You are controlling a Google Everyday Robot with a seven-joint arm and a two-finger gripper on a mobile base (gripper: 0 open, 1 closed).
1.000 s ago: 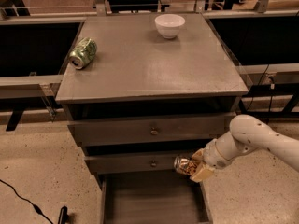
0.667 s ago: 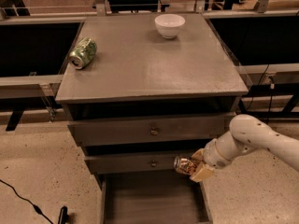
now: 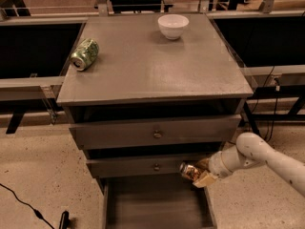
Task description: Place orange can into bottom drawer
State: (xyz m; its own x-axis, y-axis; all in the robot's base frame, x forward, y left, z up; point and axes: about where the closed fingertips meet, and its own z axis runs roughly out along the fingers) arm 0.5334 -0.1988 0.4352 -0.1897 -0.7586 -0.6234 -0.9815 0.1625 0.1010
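A grey chest of drawers seen from above and in front. The robot's white arm [image 3: 259, 155] reaches in from the lower right. Its tool [image 3: 199, 174] pinches the orange can [image 3: 189, 171], which hangs in the air. The can lies on its side, its long axis pointing left from the tool, with a silver end towards the middle drawer [image 3: 138, 166]. The bottom drawer [image 3: 152, 205] stands pulled out. Its plank floor lies directly below and to the left of the can, near the right wall, so the coming move is judged to be downward. The drawer's front is cut off by the lower edge, and the tool's fingers are plainly visible at the can's right side. On the desk [image 3: 152, 75] lie a green can [image 3: 85, 54] and a white bowl [image 3: 173, 26].
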